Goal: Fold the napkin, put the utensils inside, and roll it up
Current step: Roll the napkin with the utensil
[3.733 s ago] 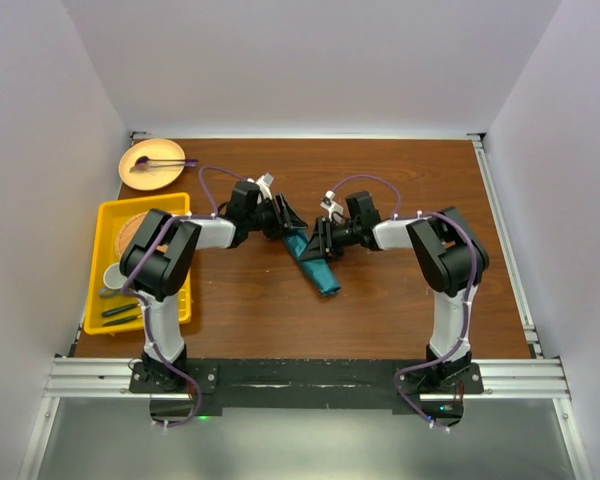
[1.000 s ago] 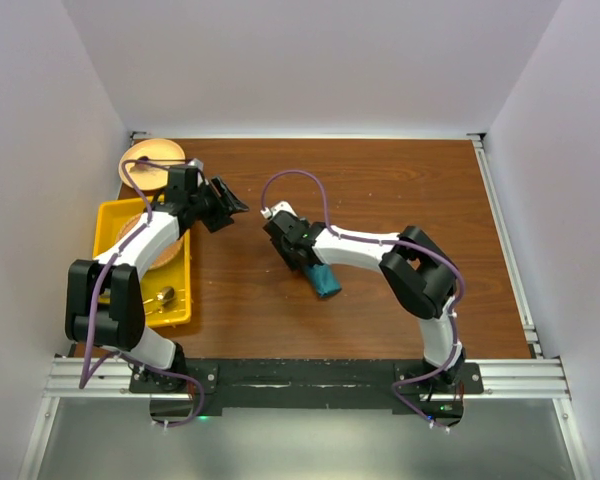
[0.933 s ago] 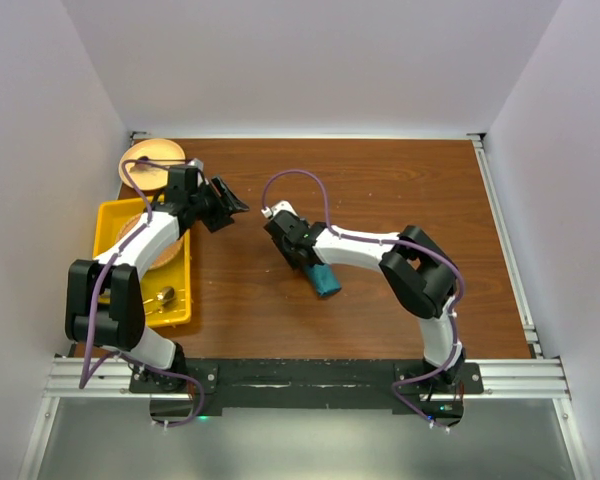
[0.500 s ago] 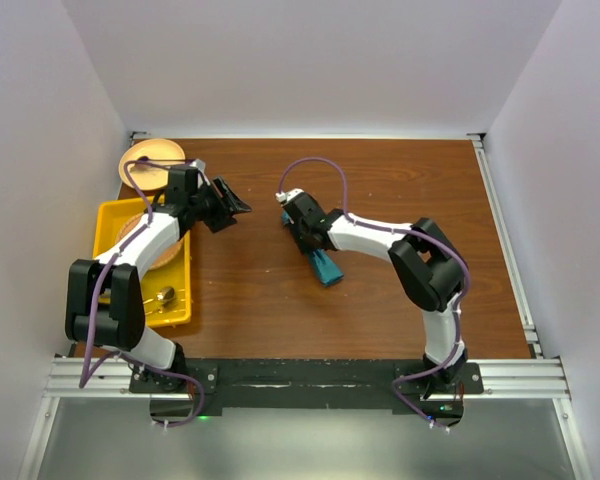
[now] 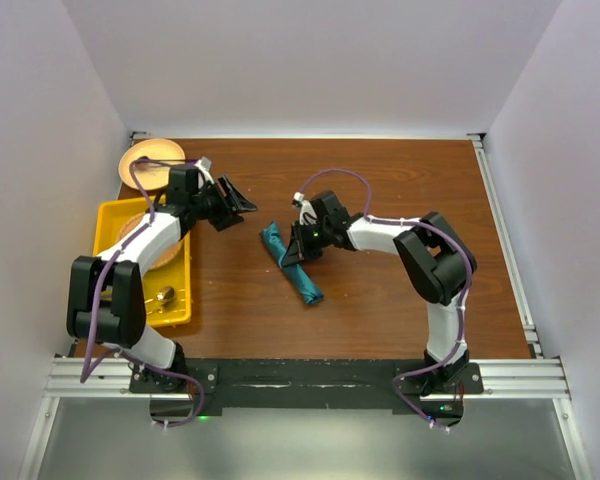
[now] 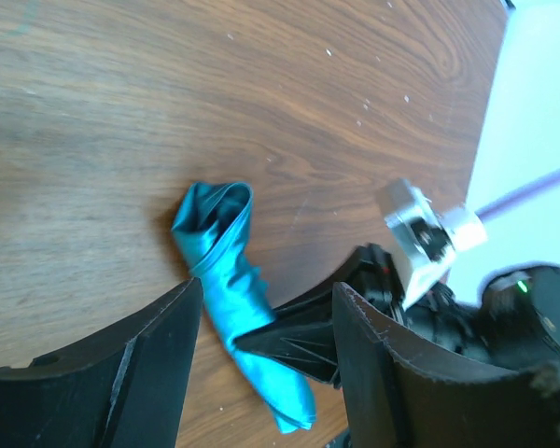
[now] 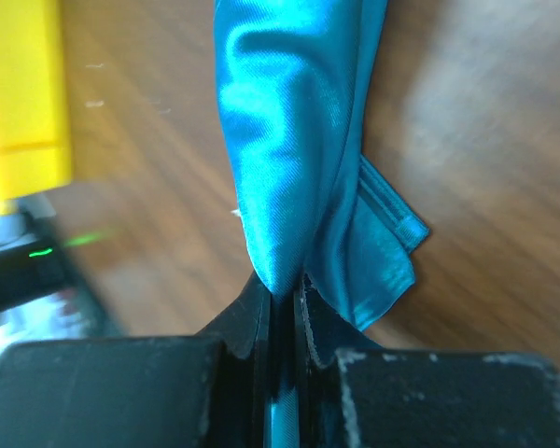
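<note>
The napkin lies twisted into a long bundle mid-worktop, left of centre. The right gripper is clenched on a ridge of its cloth, probably to tug it. The left gripper hovers released nearer the left edge, apparently leaving room.

Napkin, teal, rolled: 1.
Tray, yellow: 1.
Plates, tan, round: 2.
Small gold-coloured item in tray, kind unclear: 1.
Robot arms: 2, namely left arm and right arm.
Cables, purple: 2, one per arm.
Desk, wooden: 1.
</note>
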